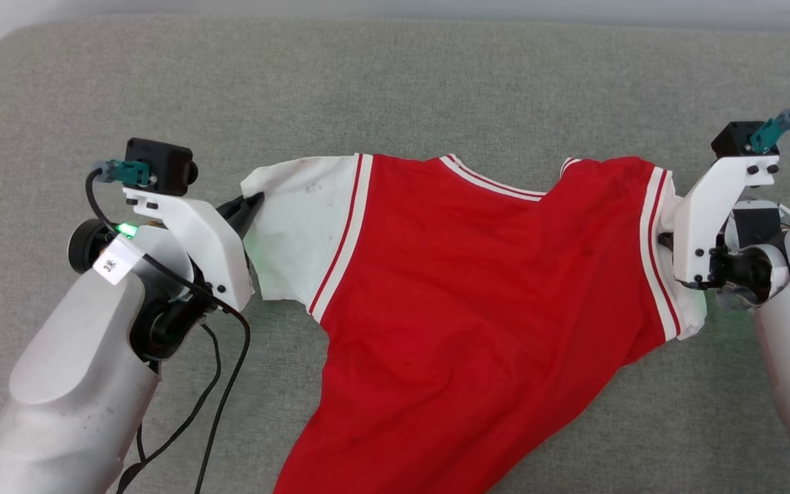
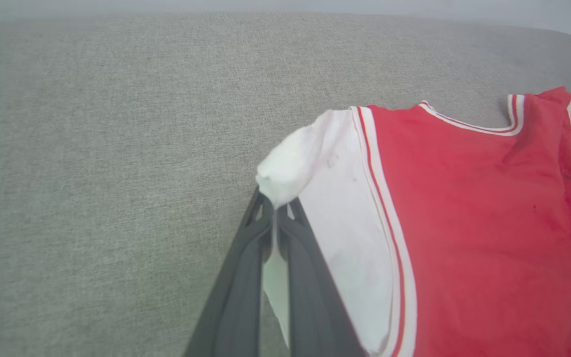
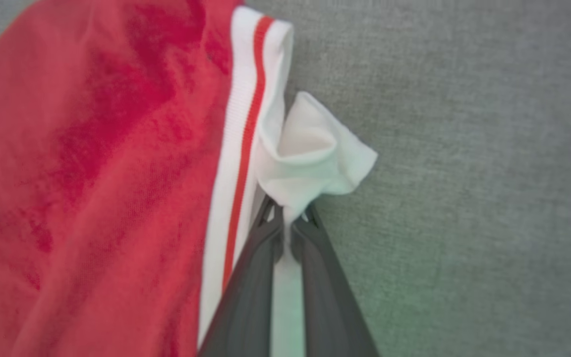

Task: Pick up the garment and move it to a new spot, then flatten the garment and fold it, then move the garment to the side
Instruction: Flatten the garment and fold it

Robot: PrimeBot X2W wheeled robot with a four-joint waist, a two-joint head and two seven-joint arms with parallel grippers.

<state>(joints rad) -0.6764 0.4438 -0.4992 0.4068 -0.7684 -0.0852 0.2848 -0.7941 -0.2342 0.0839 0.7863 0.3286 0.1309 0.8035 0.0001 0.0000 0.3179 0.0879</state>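
now clamped on cloth, the left gripper (image 2: 275, 206) pinches the edge of one white sleeve (image 2: 325, 163) while the right gripper (image 3: 289, 218) bites the bunched tip of the other sleeve (image 3: 315, 153). the red shirt (image 1: 470, 288) spreads between them over a grey cushion (image 1: 395, 82), its hem running off the near edge of the head view. light, thin and limp, it looks prone to sag and crease; sleeve or shoulder holds seem best for pulling it flat.

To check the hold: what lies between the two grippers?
The garment, stretched between them in the head view; the left gripper and the right gripper each pinch one side of it.
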